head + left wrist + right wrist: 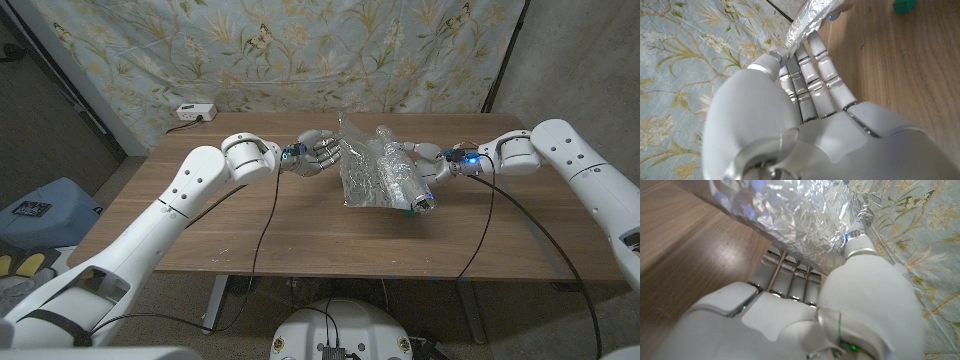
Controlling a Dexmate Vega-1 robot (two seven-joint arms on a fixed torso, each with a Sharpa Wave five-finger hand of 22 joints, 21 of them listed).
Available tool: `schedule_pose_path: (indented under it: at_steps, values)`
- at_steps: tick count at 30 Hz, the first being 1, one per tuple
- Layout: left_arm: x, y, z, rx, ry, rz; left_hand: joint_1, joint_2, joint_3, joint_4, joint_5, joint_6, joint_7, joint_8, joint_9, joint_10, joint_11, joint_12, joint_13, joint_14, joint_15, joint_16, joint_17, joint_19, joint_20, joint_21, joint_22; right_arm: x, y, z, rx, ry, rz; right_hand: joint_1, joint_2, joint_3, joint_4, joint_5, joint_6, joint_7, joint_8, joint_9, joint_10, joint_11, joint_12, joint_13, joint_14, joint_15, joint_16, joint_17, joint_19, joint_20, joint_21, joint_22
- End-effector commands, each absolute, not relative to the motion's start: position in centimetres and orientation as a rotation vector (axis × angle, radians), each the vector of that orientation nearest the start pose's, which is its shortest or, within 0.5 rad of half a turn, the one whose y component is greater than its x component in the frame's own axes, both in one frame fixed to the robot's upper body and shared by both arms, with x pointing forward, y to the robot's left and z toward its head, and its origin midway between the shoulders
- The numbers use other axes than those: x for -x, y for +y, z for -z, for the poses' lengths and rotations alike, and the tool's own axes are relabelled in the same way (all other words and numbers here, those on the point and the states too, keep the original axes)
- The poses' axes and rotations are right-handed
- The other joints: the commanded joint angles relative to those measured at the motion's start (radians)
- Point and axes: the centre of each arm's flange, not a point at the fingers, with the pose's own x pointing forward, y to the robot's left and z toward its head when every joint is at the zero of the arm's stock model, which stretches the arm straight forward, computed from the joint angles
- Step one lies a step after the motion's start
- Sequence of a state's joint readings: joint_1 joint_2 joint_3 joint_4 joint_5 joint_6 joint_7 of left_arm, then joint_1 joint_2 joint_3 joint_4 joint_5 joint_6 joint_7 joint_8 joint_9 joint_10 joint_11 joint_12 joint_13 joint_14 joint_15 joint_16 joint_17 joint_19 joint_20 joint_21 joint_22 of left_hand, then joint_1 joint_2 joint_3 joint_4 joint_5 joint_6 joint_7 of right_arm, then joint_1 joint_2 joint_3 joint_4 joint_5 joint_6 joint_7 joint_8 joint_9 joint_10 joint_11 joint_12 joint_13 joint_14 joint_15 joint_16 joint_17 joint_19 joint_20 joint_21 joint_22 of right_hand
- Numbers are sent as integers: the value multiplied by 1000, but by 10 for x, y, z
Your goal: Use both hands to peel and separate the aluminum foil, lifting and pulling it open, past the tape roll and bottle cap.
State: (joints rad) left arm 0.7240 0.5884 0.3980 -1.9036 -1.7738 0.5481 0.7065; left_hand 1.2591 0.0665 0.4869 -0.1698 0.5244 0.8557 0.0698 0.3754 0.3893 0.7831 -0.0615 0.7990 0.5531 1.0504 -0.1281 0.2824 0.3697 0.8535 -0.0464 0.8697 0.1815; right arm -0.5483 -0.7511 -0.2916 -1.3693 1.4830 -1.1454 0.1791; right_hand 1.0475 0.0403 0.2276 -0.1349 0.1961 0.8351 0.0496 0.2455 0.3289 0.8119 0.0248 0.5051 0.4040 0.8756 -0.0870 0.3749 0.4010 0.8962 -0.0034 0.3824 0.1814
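- The aluminum foil (378, 165) is held crumpled above the wooden table (250, 230), between both hands.
- The left hand (322, 156) is pinching its left edge.
- The right hand (428, 160) is gripping its right side.

Aluminum foil (375, 165) held above the table (250, 230): crinkled, shiny silver metal, creased all over. Table is brown wood, smooth, faint sheen, visible grain. Left hand (320, 157) beside the foil: glossy white plastic shell, fingers (820, 75) ribbed, silvery. Cloth backdrop (300, 50) behind the table: matt, floral print.
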Motion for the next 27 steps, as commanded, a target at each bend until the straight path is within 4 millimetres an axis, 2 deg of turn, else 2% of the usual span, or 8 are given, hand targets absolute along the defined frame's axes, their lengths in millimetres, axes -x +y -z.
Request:
schedule_pose_path:
  at_steps: [1, 15, 27]
  values:
    - [-557, 141, -46, 561, 203, 464, 5, 0, 6, 2, -1, 5, 0, 0, 1, 25, -19, 5, 9, 7, -5, -1, 6, -8, -1, 10, 1, -602, -289, -18, -457, 414, -806, -49, 70, 6, 9, 0, -4, -5, -1, 3, 5, 6, 2, 3, -1, 2, 1, 5, -4, 6, -3, 1]
    - [-557, 153, -60, 555, 161, 432, 7, -1, 6, 2, -1, 4, 2, -1, 3, 27, -18, 3, 9, 7, -5, -1, 11, -9, -2, 18, 0, -612, -281, -21, -504, 350, -875, -40, 75, 8, -1, 1, -5, -6, -6, 0, 1, 0, 1, 4, -9, -1, 1, 11, -10, 5, -7, 1]
    - [-558, 158, -64, 547, 158, 412, 8, -3, 5, 2, -2, 10, 0, 0, 4, 30, -19, 1, 9, 9, -7, -1, 14, -11, -4, 23, 0, -619, -277, -22, -531, 315, -912, -73, 62, -10, 11, -5, -16, 0, -16, -3, -14, 12, -5, 4, -24, 12, -7, 12, -15, 12, -10, 1]
